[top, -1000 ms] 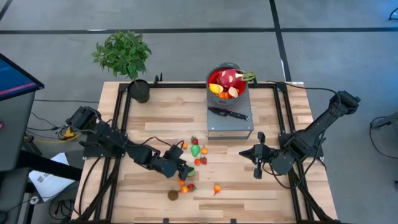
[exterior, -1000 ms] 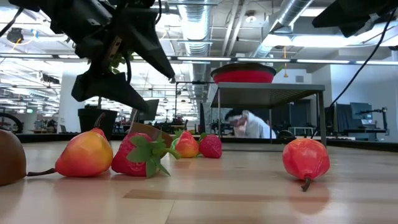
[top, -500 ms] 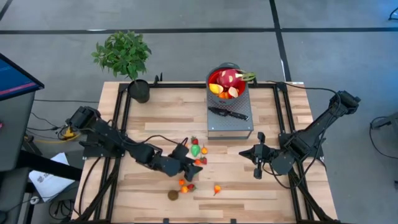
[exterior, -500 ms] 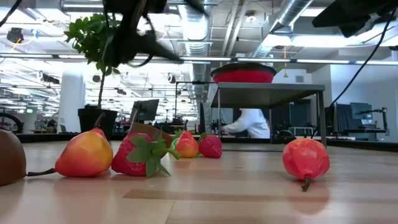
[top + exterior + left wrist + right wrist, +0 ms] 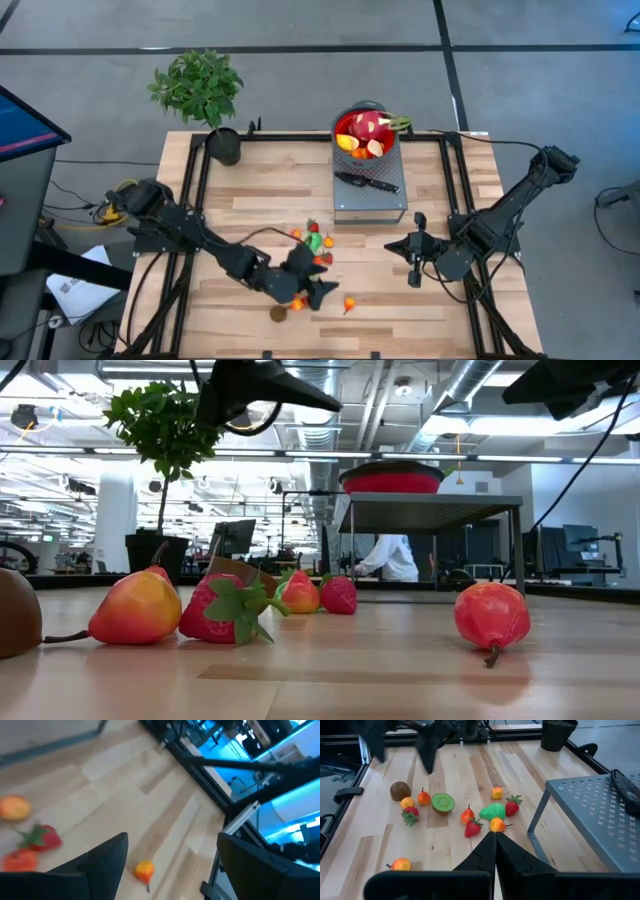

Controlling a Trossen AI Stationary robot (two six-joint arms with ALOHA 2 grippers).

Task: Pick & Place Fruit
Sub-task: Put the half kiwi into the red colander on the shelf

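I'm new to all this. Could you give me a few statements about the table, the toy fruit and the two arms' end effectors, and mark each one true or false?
1. The round red bowl stands on the grey perforated metal stand. True.
2. The black-handled knife lies on the wooden table among the fruit. False: it lies on the grey stand.
3. The left end effector is open, holding nothing. True.
4. The right end effector grips a strawberry. False: it is shut on nothing.
5. The sliced green kiwi half sits inside the bowl. False: it lies on the table.
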